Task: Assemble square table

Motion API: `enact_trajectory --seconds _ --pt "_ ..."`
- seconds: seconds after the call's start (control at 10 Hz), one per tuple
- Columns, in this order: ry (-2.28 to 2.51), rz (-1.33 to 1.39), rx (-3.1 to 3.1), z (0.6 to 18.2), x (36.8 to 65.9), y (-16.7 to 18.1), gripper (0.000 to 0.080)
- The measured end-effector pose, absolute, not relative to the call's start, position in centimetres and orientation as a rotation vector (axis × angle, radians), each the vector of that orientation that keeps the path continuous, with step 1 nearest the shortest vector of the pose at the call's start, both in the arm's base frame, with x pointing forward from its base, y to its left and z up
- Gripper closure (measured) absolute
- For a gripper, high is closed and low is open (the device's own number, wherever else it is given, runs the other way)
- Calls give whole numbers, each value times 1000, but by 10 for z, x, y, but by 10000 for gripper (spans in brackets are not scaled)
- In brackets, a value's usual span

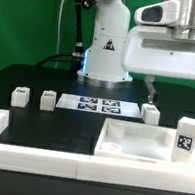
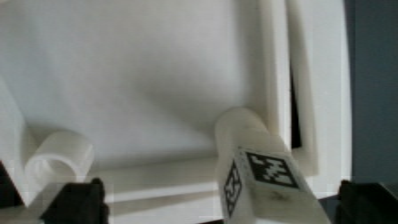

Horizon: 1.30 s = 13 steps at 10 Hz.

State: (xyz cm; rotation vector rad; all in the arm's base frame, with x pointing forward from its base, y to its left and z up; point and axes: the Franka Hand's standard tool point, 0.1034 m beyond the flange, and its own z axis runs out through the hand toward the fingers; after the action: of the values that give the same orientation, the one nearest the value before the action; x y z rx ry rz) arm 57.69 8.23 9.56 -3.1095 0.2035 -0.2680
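The square tabletop (image 1: 129,143), a white tray-like slab, lies at the front on the exterior view's right. One tagged white leg (image 1: 188,137) stands upright at its right corner. In the wrist view this leg (image 2: 258,165) rises from the tray floor (image 2: 151,90) between my two dark fingertips (image 2: 80,200). My gripper (image 1: 179,96) hangs above that leg, open, touching nothing; it also shows in the wrist view (image 2: 222,205). Three more legs lie on the black table: two at the left (image 1: 21,96) (image 1: 49,98) and one behind the tabletop (image 1: 151,114).
The marker board (image 1: 96,104) lies flat in front of the robot base (image 1: 105,46). A long white rim (image 1: 37,149) borders the black surface at the front and left. A rounded white boss (image 2: 63,155) rises inside the tray near the leg.
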Motion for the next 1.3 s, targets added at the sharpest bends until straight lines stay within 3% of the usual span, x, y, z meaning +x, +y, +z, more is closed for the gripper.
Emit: enact_trajectory --seconds 0.2,0.7,1.0,1.3 --pt "111 -265 -3119 95 555 73 150" --pt "115 -251 -3122 90 538 72 150" --pt "61 -262 -3125 79 488 81 150" --pt "33 -256 -3127 73 459 84 150"
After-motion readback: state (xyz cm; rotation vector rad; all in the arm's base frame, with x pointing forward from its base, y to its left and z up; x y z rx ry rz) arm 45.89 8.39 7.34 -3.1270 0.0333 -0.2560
